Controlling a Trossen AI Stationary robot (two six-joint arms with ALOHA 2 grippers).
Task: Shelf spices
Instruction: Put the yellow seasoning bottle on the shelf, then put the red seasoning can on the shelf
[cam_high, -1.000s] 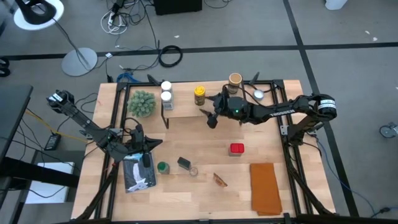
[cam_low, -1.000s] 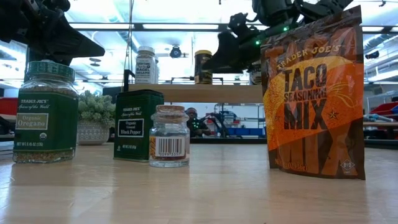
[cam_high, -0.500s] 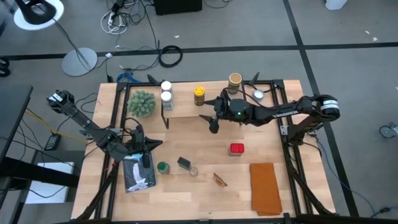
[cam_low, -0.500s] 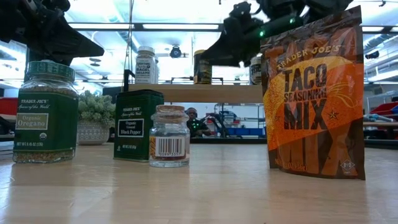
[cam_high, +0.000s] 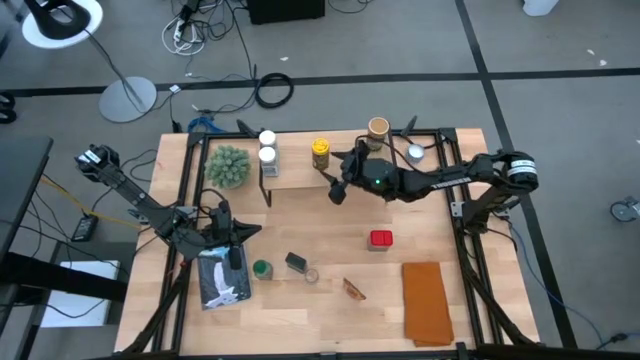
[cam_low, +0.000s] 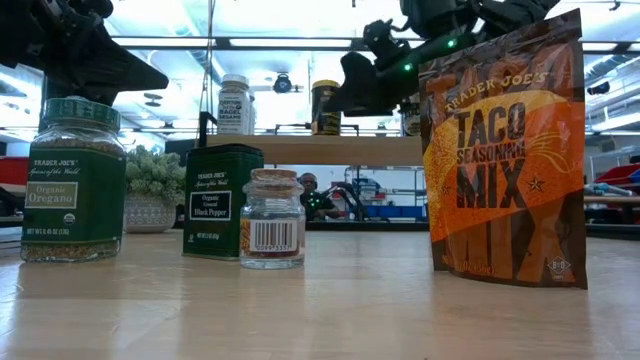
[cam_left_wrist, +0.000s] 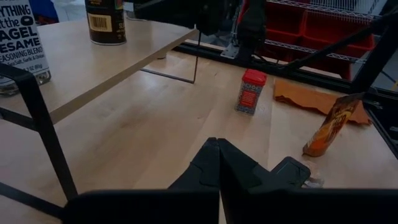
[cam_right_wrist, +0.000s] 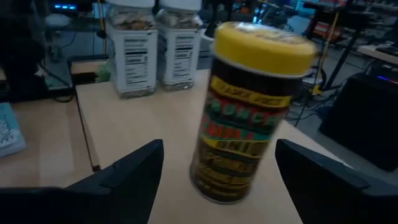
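Note:
The shelf (cam_high: 300, 175) stands at the table's far middle. On it stand two white-lidded jars (cam_high: 267, 147), a yellow-lidded jar (cam_right_wrist: 249, 112) and a tan cylinder. My right gripper (cam_right_wrist: 219, 155) hovers open over the shelf's near edge, its fingers (cam_right_wrist: 134, 171) short of the yellow-lidded jar and clear of it. On the tabletop stand a red tin (cam_high: 380, 239), a green-lidded jar (cam_low: 72, 180), a dark box (cam_low: 222, 200) and a small glass jar (cam_low: 272, 218). A taco seasoning packet (cam_high: 353, 289) stands there too. My left gripper (cam_left_wrist: 219, 165) waits shut at the near left.
A fuzzy green plant (cam_high: 228, 166) sits left of the shelf and a silver cup (cam_high: 415, 152) to its right. An orange cloth (cam_high: 427, 300) lies at the near right. A printed pouch (cam_high: 222, 278) lies under my left arm. Black frame rails (cam_high: 185, 200) border the table.
My right gripper has swung a little toward the table's near edge and then back toward the yellow-lidded jar, staying open. The jars have not moved.

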